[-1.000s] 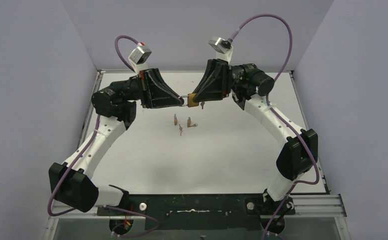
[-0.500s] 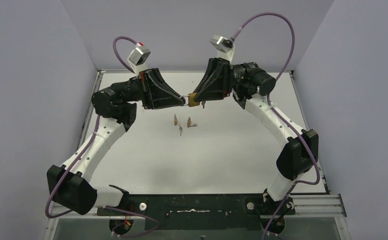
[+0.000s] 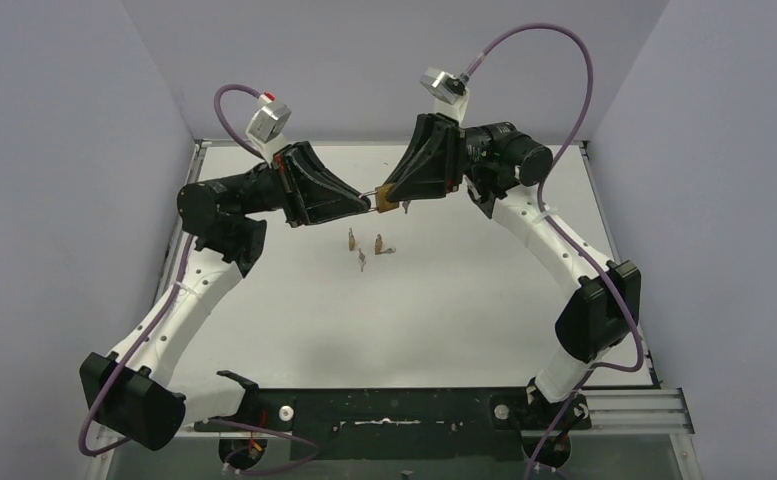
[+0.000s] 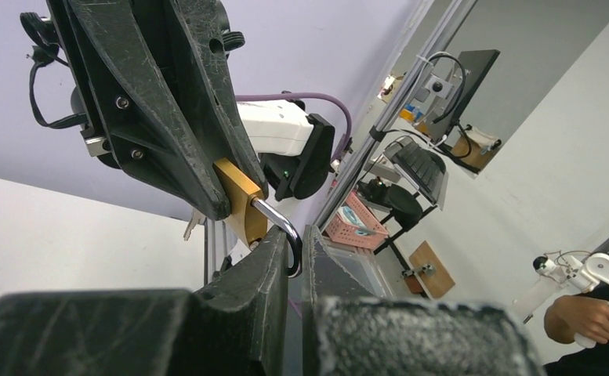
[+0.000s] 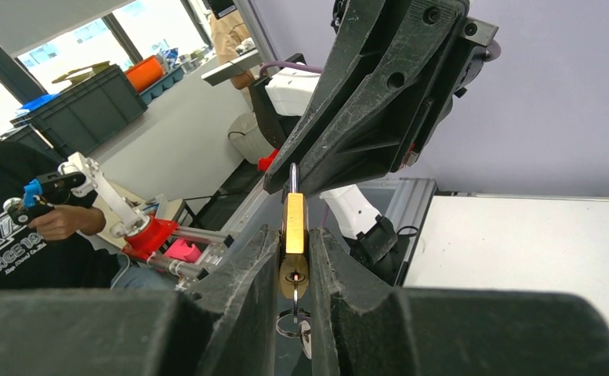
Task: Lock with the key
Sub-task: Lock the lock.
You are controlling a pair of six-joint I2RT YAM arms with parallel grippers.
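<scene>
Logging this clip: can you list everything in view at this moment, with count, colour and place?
padlock: one, brass body with a silver shackle, held in the air between the two grippers
keys: two, silvery, one in the padlock's keyhole, with a ring hanging from it, and the other on that ring
small loose pieces: three, brownish, on the table beneath the padlock; too small to identify
table: one, white
left gripper: black, shut on the padlock's shackle
right gripper: black, shut on the padlock's body
</scene>
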